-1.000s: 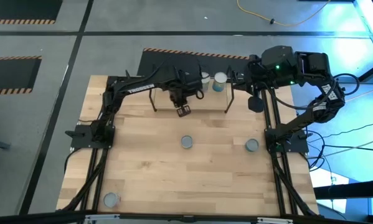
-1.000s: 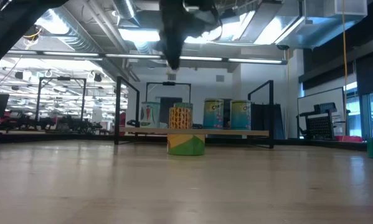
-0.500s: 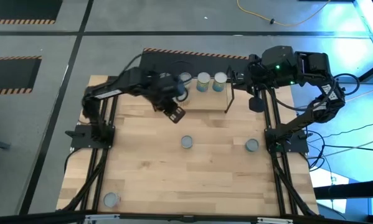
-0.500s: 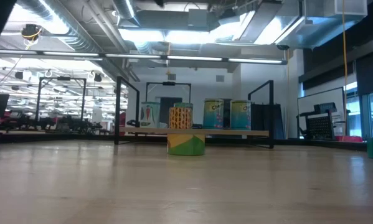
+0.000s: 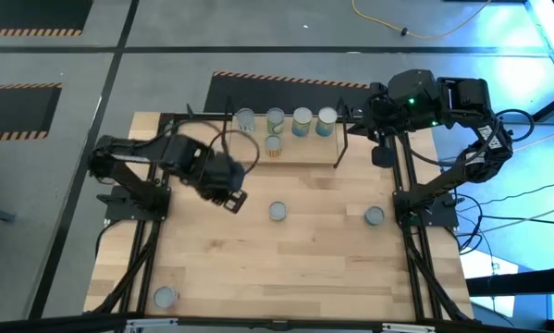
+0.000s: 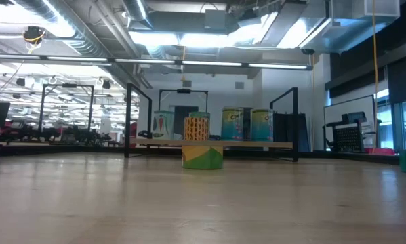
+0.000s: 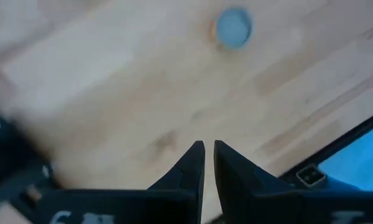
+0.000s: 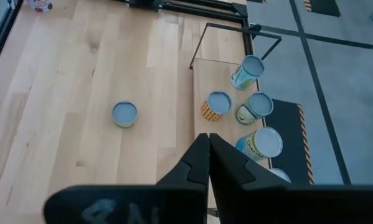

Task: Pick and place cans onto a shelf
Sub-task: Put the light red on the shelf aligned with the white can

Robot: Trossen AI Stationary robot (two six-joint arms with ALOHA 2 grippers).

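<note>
Cans: five (image 5: 274, 119) are seen on the shelf (image 5: 304, 148) at the table's far edge; three stand on the table (image 5: 332, 268), one (image 5: 277, 212) mid-table. The left gripper (image 5: 235, 200) is held above the table, fingers nearly pressed together, empty. The right gripper (image 8: 208, 155) is pressed together, empty, beside the shelf.
</note>
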